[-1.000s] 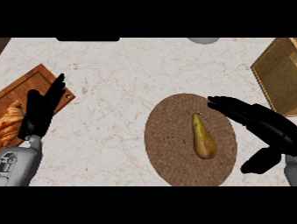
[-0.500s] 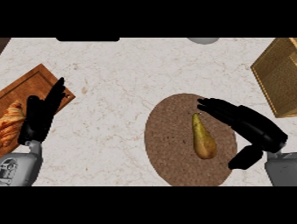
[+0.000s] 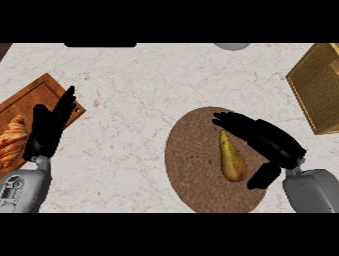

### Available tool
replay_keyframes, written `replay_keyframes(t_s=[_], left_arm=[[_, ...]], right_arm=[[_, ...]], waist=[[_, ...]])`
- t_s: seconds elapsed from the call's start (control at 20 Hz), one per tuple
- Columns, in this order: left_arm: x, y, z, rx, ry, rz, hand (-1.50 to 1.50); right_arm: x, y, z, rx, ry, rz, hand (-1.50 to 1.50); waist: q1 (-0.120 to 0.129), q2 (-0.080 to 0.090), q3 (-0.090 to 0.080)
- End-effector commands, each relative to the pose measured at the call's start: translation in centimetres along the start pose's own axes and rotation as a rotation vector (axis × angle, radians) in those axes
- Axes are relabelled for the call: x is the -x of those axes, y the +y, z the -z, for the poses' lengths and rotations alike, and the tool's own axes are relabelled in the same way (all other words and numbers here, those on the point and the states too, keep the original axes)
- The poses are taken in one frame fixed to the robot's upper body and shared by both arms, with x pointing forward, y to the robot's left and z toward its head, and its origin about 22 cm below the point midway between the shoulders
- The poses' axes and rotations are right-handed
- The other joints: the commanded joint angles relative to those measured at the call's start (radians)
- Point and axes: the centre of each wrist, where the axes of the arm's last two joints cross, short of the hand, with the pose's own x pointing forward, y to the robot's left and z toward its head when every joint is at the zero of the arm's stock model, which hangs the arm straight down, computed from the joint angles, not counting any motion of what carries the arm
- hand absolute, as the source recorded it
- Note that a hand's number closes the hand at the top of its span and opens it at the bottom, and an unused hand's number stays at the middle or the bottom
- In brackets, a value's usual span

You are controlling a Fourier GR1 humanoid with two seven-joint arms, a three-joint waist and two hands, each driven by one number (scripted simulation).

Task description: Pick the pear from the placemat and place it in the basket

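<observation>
Pale marbled counter (image 3: pixel 142 90), round brown placemat (image 3: pixel 194 175) at near right, pear (image 3: pixel 229 157) lying on its middle, thin end far. Right hand (image 3: pixel 268 140) over placemat's right part, just beside pear, fingers straight, thumb spread apart, nothing held. Left hand (image 3: pixel 48 131) open, fingers up, at board (image 3: pixel 24 107) with croissant (image 3: pixel 9 142), left. Basket (image 3: pixel 327 85) far right, bare counter between.

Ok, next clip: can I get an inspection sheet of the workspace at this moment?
Surface: pale marble counter.
Job's things: pear lies on the round brown placemat; basket at far right.
Clutter: croissant on a wooden board, left.
Hands: right hand open, just right of the pear, contact unclear; left hand open, resting over the board's edge.
Cables: nothing seen.
Surroundings: grey round thing at the counter's far edge.
</observation>
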Motion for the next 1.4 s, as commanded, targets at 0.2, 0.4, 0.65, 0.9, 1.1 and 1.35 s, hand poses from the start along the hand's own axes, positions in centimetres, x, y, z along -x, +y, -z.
replay_keyframes(t_s=[0.2,0.4,0.65,0.9,1.1,1.35], left_arm=[[-1.5,1.0,0.2,0.011,-0.001,0.014,0.0],[-0.8,0.6,-0.9,-0.006,-0.004,-0.009,0.0],[-1.0,0.5,-1.4,-0.002,0.006,0.0,0.0],[-0.8,-1.0,-0.3,0.005,0.005,-0.004,0.0],[-0.9,-1.1,0.0,0.01,0.006,0.005,0.0],[1.6,-0.2,-0.5,-0.003,0.009,0.0,0.0]], right_arm=[[1.1,1.1,0.2,-0.048,0.03,0.014,-1.5],[-0.6,1.8,0.0,-0.052,0.032,0.008,-1.5],[0.2,4.4,1.6,-0.049,0.042,0.016,-1.5],[-0.7,2.1,2.0,-0.065,0.005,-0.03,1.5],[2.4,3.8,2.4,-0.006,-0.033,-0.154,1.5],[1.0,2.1,5.2,0.019,0.061,-0.221,1.5]], waist=[[-0.001,0.0,0.0],[-0.001,-0.001,0.0],[0.0,-0.001,0.0],[-0.002,-0.001,0.0],[0.001,0.001,0.0],[0.005,0.002,0.0]])
